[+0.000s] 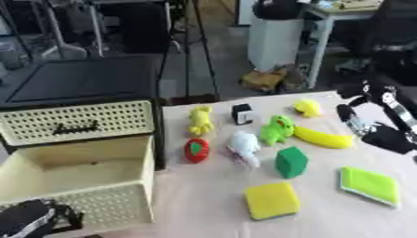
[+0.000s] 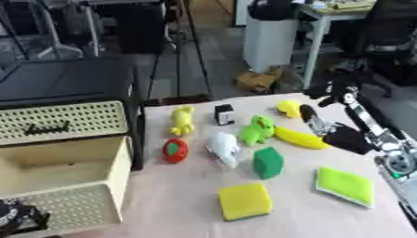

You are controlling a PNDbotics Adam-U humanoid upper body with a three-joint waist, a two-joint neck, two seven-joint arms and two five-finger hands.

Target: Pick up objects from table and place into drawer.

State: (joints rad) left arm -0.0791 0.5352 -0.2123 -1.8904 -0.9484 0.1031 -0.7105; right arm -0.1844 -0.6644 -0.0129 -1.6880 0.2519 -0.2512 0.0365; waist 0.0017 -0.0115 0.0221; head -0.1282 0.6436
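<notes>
Several toys lie on the beige table (image 1: pixel 204 204): a yellow soft toy (image 1: pixel 200 120), a black and white cube (image 1: pixel 241 114), a small yellow toy (image 1: pixel 308 108), a green frog (image 1: pixel 277 129), a banana (image 1: pixel 324 138), a red strawberry (image 1: pixel 196 150), a white plush (image 1: pixel 244 148), a green block (image 1: pixel 291 162), a yellow sponge (image 1: pixel 272 200) and a green-yellow sponge (image 1: pixel 371 185). The cream perforated drawer (image 1: pixel 106 204) stands pulled out at the left, nothing visible inside. My right hand (image 2: pixel 330 128) hovers just right of the banana, open and holding nothing. My left hand (image 1: pixel 29 218) shows as a dark shape at the lower left corner.
Above the open drawer a second cream drawer (image 1: pixel 77 122) with a dark handle is shut, under a black top (image 1: pixel 81 81). Beyond the table's far edge are a tripod, a cardboard box (image 1: pixel 265 79) on the floor and a white desk leg.
</notes>
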